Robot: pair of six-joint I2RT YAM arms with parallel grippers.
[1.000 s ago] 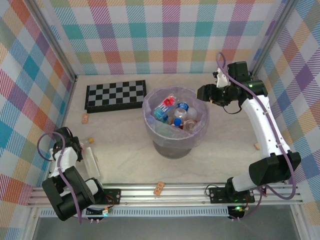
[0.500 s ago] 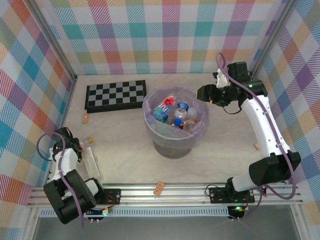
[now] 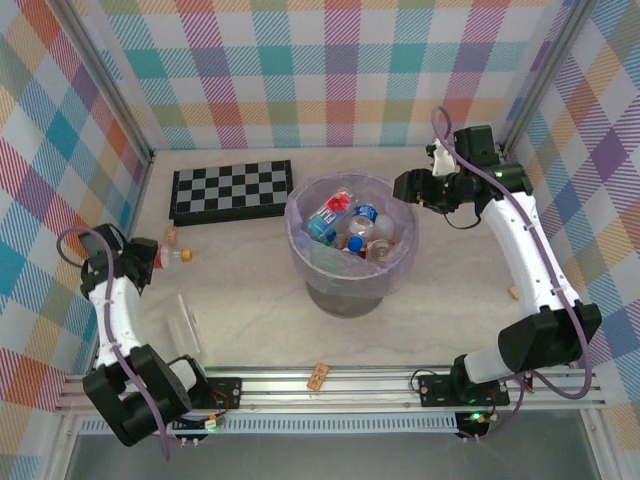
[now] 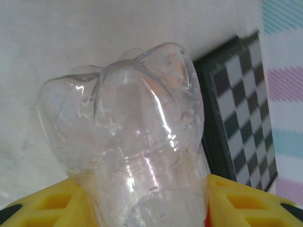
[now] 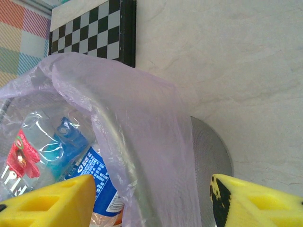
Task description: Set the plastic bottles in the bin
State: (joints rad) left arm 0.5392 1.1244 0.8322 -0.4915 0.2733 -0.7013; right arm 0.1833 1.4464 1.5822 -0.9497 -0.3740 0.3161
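**A:** What is on your far left?

**B:** Your left gripper is closed on a clear bottle. Its yellow fingers press the body on both sides, and the petal-shaped base points toward the wrist camera. The bottle is near the table's left edge, well apart from the bin.

**A:** How will it handle?

**B:** It looks empty, so probably very light, thin-walled and slick. A hard squeeze would likely dent it or make it pop out. The ribbed body is a better place to hold than the rounded base.

**A:** And moving right?

**B:** A clear, straight-edged plastic piece lies on the table, nearer the arm bases. Behind is a chequered board. At centre stands the grey bin, lined with a lilac bag, with several bottles already inside.

**A:** Your right side?

**B:** Your right gripper hovers at the bin's far right rim, with its jaws apart and nothing in them.
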